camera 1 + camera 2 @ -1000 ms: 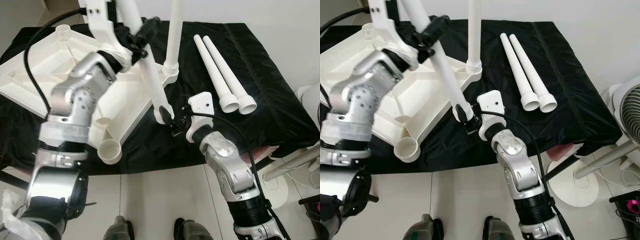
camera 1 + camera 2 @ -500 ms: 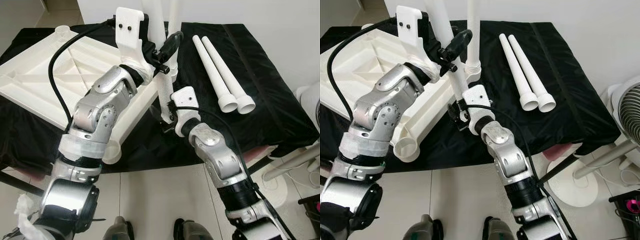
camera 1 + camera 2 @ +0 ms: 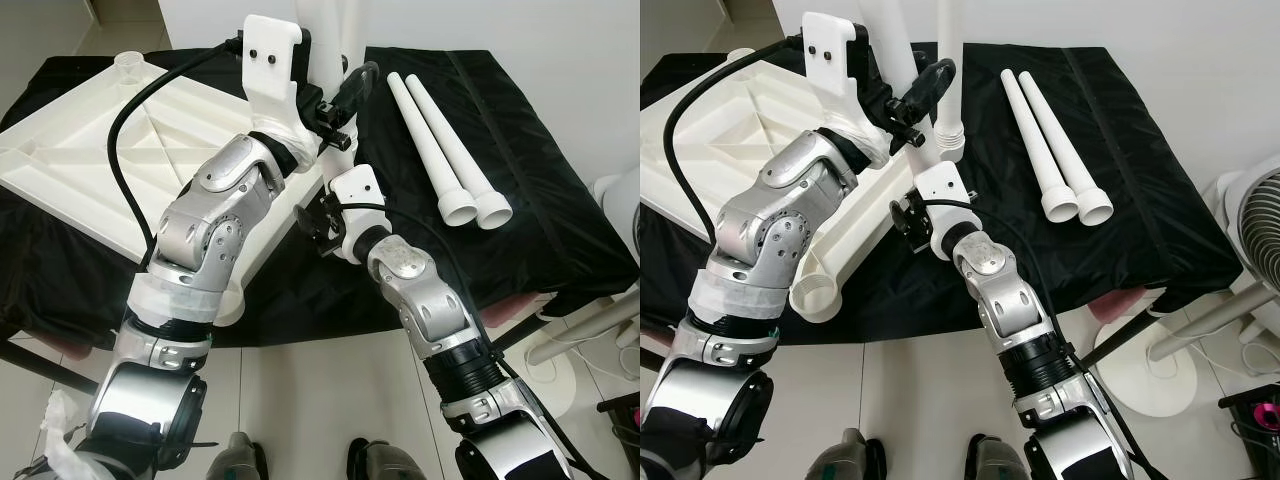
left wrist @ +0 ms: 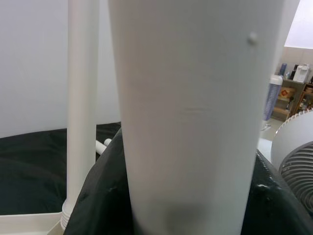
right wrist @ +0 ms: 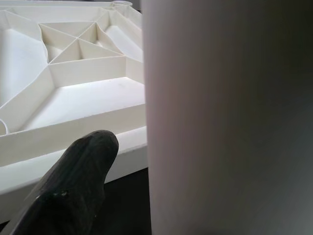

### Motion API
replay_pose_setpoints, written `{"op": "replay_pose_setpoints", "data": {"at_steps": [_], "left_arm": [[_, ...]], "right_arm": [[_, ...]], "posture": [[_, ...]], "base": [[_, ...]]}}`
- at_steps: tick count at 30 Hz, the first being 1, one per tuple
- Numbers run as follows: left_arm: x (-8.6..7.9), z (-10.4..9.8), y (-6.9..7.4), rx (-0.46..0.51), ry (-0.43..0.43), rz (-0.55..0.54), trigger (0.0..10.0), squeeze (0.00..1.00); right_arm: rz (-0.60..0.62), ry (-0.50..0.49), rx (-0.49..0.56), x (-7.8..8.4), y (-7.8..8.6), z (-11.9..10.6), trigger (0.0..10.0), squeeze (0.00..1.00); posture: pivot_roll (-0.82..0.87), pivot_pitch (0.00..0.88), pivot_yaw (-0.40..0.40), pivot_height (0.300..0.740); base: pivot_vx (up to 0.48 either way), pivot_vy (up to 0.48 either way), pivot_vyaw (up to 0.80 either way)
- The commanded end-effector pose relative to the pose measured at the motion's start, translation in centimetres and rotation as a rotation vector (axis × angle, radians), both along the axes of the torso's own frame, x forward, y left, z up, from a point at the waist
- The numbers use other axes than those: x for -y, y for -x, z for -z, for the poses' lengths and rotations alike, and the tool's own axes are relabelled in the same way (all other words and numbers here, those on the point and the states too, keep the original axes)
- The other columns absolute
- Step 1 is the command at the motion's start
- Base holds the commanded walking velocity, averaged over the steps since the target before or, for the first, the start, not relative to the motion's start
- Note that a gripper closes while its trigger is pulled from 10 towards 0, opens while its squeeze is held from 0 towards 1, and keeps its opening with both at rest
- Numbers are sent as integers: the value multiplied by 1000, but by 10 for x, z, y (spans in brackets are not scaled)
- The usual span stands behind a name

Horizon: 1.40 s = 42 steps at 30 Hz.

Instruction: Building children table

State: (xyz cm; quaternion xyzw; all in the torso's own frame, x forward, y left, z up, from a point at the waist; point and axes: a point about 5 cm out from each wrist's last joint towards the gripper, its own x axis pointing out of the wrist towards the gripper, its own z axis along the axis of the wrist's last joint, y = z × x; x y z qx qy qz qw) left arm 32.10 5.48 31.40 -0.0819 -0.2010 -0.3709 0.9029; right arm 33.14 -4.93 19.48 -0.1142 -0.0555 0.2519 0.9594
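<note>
A white table top (image 3: 740, 130) lies upside down on a black cloth. One white leg (image 3: 950, 60) stands upright in its near-right corner socket. Right beside it I hold a second leg (image 3: 890, 40), tilted slightly. My left gripper (image 3: 920, 88) is shut on this leg's upper part, and my right gripper (image 3: 910, 212) is open at its lower end at the table top's edge. The held leg (image 4: 190, 112) looms large in the left wrist view. In the right wrist view one black finger (image 5: 73, 186) stands clear of the leg (image 5: 230, 117). Two loose legs (image 3: 440, 140) lie side by side on the cloth to the right.
An open round socket (image 3: 812, 293) sits at the table top's nearest corner, another socket (image 3: 128, 62) at the far corner. A white fan (image 3: 1255, 220) on a round base (image 3: 1150, 375) stands off the surface's right edge. Tiled floor lies in front.
The left arm has swung the leg's upper part rightward, beside the standing leg. The leg now stands steeper. Only the left gripper holds it.
</note>
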Motion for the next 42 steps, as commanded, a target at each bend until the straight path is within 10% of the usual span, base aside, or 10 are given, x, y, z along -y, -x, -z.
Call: {"op": "replay_pose_setpoints", "data": {"at_steps": [1,3,13,15,16,26,27,30,31,42], "left_arm": [[3,-4,6,32,-5,21,10000,0],[4,-4,6,34,-6,24,10000,0],[6,-5,8,40,-14,35,10000,0],[7,-4,8,24,-7,63,10000,0],[7,-4,8,18,1,75,10000,1000],[9,-2,16,28,-29,131,10000,1000],[8,-3,16,21,-15,133,10000,0],[4,-6,15,2,24,136,10000,0],[2,-8,14,-8,43,137,10000,0],[-41,7,4,-59,52,-4,10000,0]], "right_arm": [[11,7,5,0,-2,0,10000,0],[3,-7,1,-1,-3,-1,0,0],[28,-24,0,0,-5,-3,0,0],[38,-35,-7,0,-6,-4,10000,0],[42,-34,1,-1,-6,-5,10000,0],[87,-87,-2,1,-8,-6,10000,0],[101,-98,-9,3,-9,-5,10000,0],[123,-117,-16,6,-10,-5,10000,0],[130,-124,-17,8,-10,-5,2392,0],[262,-269,70,37,-11,-19,10000,0]], "posture": [[-8,63,20,740],[-8,59,21,740],[-6,64,24,740],[-6,65,25,740],[-6,66,27,740],[-3,62,33,740],[-3,65,32,740],[-3,67,33,740],[-3,68,33,740],[-3,77,26,740]], "base": [[0,0,0],[0,0,0],[0,0,0],[0,0,0],[0,0,0],[0,0,0],[0,0,0],[0,0,0],[0,0,0],[0,0,0]]}}
